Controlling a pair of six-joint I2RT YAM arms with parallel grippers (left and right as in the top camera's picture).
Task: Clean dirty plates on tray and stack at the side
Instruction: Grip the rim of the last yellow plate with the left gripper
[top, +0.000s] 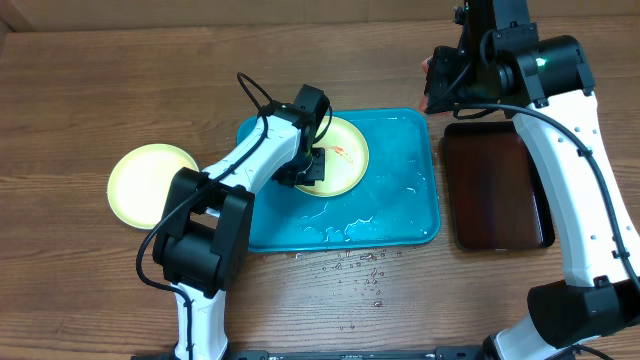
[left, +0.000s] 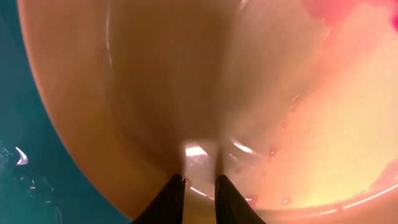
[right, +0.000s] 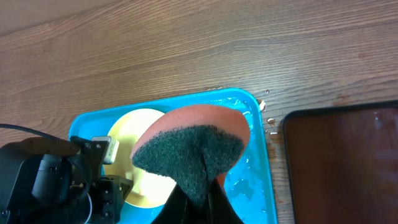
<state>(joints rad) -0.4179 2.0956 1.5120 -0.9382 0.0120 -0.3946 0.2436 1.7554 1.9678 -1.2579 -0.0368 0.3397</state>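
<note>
A pale yellow-green plate (top: 345, 150) with a small red smear lies in the teal tray (top: 405, 215). It fills the left wrist view (left: 186, 93) and shows in the right wrist view (right: 134, 127). My left gripper (top: 312, 165) is closed to a narrow gap on this plate's left rim (left: 199, 183). My right gripper (top: 435, 85) hovers above the tray's far right corner, shut on an orange sponge with a dark green scouring face (right: 193, 149). A second yellow-green plate (top: 150, 185) lies on the table left of the tray. The blue-white plate is out of view.
A dark brown tray (top: 495, 185) lies right of the teal tray and shows in the right wrist view (right: 348, 162). Water puddles lie in the teal tray. Droplets (top: 360, 270) dot the wooden table in front of it.
</note>
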